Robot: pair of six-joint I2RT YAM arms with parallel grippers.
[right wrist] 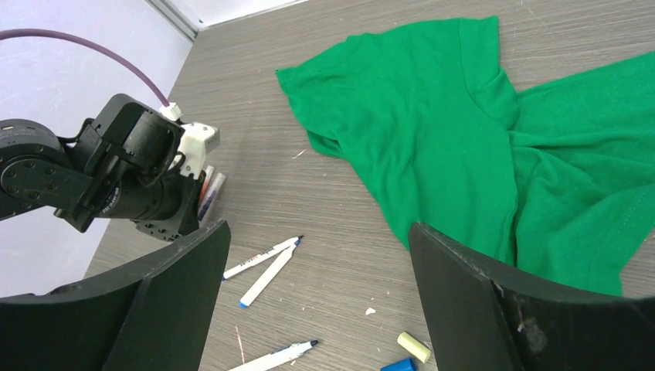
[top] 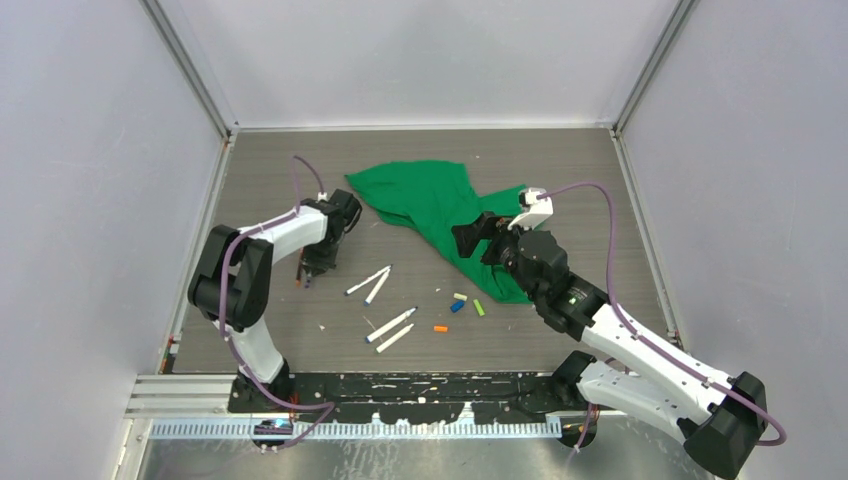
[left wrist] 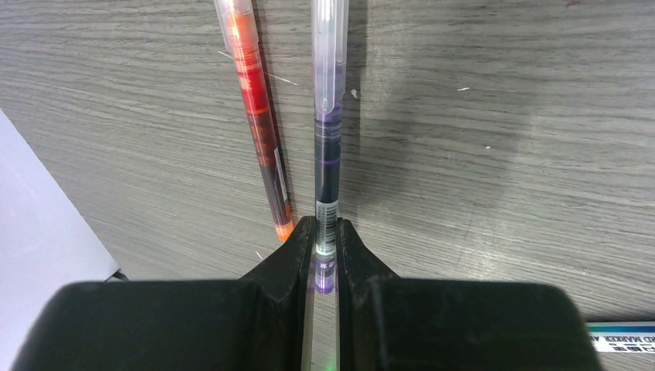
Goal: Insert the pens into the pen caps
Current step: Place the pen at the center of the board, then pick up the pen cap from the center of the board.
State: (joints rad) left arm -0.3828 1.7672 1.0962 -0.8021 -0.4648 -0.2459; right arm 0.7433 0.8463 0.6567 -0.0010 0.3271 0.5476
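Left gripper [left wrist: 326, 232] is clamped tight on the purple pen [left wrist: 327, 147], apparently capped, beside the orange pen [left wrist: 255, 116]. Right gripper [right wrist: 318, 232] gapes wide, empty. Next: release it, then fetch 1 white pen [top: 368, 281].

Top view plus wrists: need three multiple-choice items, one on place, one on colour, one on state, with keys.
1. Relative to the green cloth, the loose caps lie: A. on top of it; B. on the table beside its near edge; C. behind it.
2. The pen in the left hand is: A. purple; B. green; C. yellow.
3. The right hand is: A. shut on a cap; B. shut on the cloth; C. open.
Key: 1 B, they sit on bare wood by the cloth's tip; 2 A, the left wrist view shows a purple barrel clamped there; 3 C, its jaws stand wide apart, nothing between.
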